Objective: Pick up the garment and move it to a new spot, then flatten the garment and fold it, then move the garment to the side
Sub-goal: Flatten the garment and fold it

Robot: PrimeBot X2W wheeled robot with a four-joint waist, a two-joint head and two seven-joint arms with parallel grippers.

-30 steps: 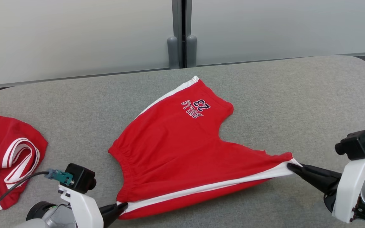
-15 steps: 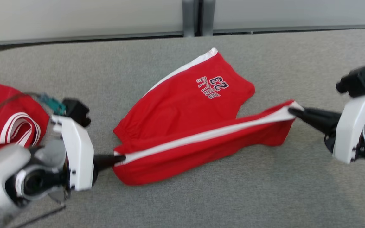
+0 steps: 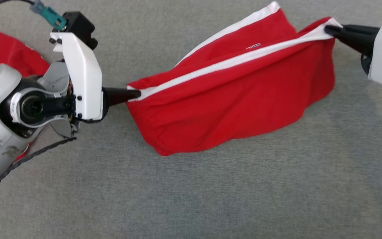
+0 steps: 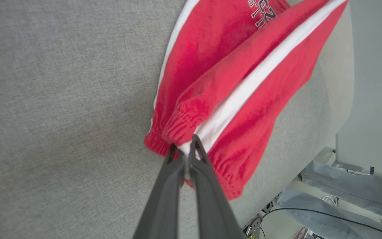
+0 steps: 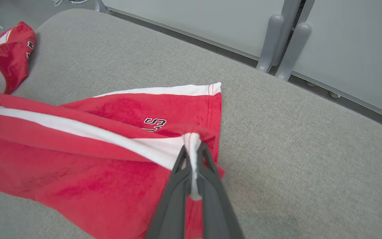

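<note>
The garment [image 3: 230, 99] is a pair of red shorts with a white side stripe and dark lettering, seen in the head view stretched between both grippers above the grey table. My left gripper [image 3: 134, 94] is shut on the stripe at the waistband corner [image 4: 186, 149]. My right gripper [image 3: 330, 30] is shut on the stripe at the leg hem [image 5: 192, 146]. The held side is lifted and hangs as a fold, while the far leg [image 5: 164, 99] still rests on the table.
A second red and white garment [image 3: 5, 53] lies crumpled at the table's left, behind my left arm, also seen as a heap [image 5: 2, 63] in the right wrist view. The grey fabric table [image 3: 211, 192] spreads wide in front. Its far edge meets a pale wall with two posts [image 5: 287, 43].
Both grippers have lifted the near striped edge of the shorts and carried it away from me over the rest. The head camera has tilted down, so the whole picture shifted.
</note>
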